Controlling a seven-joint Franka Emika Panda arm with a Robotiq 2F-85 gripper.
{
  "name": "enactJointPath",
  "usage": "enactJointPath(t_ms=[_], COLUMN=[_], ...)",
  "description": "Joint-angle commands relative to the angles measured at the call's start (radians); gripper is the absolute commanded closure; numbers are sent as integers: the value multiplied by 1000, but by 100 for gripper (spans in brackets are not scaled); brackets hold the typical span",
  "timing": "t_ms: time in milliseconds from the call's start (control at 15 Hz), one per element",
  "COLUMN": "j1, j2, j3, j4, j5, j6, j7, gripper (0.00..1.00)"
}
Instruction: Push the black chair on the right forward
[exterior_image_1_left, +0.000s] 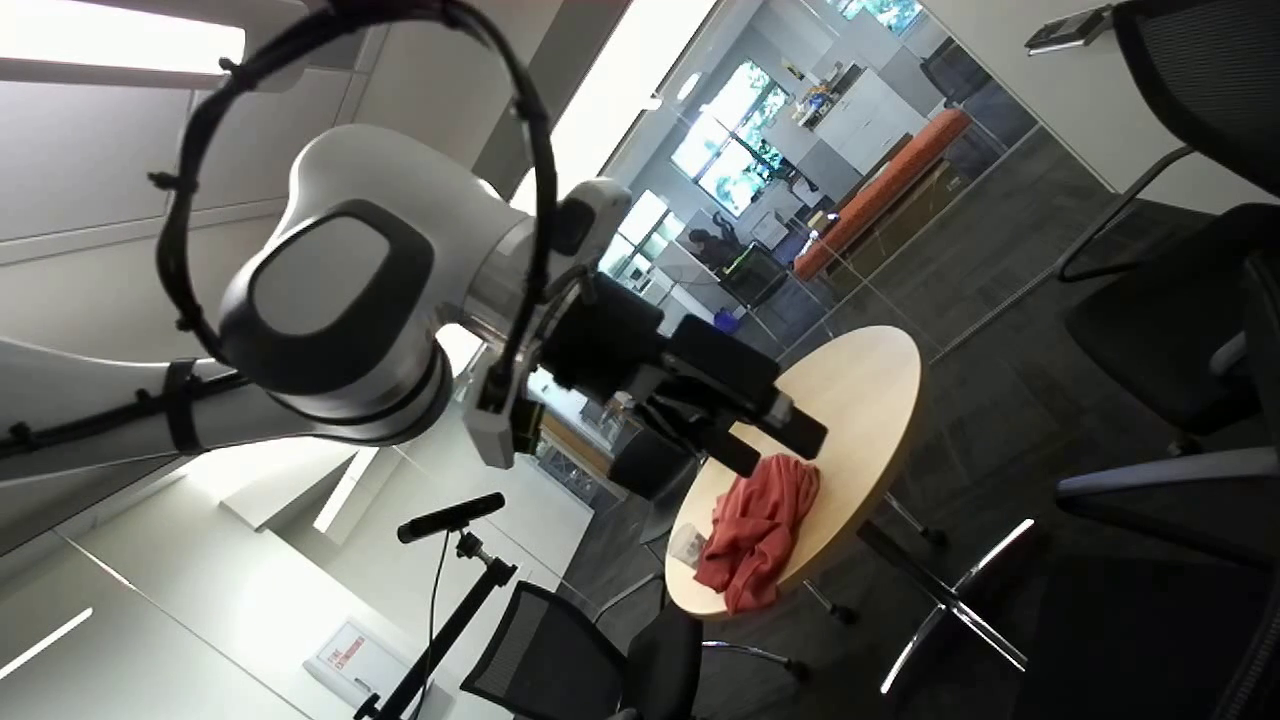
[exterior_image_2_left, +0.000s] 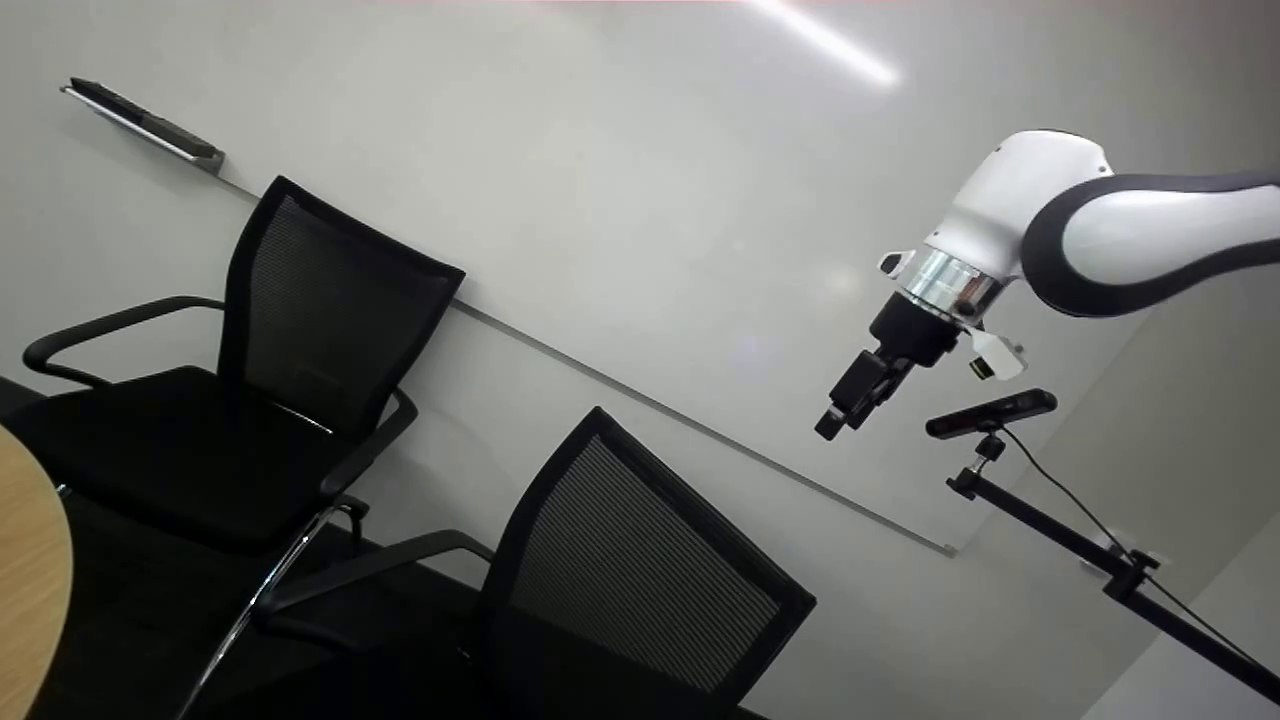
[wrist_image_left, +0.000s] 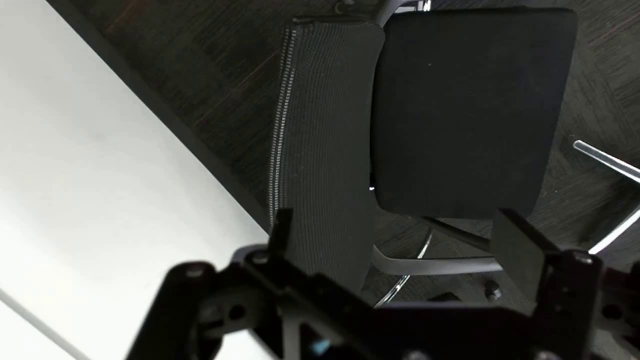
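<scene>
Chair (exterior_image_1_left: 1150, 620) in an exterior view: bottom right, apart from desk (exterior_image_1_left: 860, 390); push seemingly not begun, all left to do. Dark on dark, cut off. In an exterior view: pincer (exterior_image_2_left: 843, 420) hangs high, clear of chair back (exterior_image_2_left: 640, 570). Wrist view: fingers (wrist_image_left: 517, 257) spread wide, nothing held; chair below, armrest (wrist_image_left: 445, 266) partly behind a finger.

Rnd wood tbl (exterior_image_1_left: 862, 385), crumpled red cloth (exterior_image_1_left: 762, 525) on top, clear cup (exterior_image_1_left: 686, 543) beside it

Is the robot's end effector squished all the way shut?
No, the wrist view shows the end effector open, its two fingers wide apart.
</scene>
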Motion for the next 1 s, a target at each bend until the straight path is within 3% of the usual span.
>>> enactJointPath(t_ms=[0,200,267,667,933], j1=[-30,-49,-41,-42,-58], j2=[148,224,177,194,296], j3=[-24,-19,-26,-25,-20], j4=[106,116,93,97,209], j5=[78,131,98,101,132], j6=[10,19,0,1,53], j7=[-79,-127,-91,-96,-124], gripper=[0,0,0,0,0])
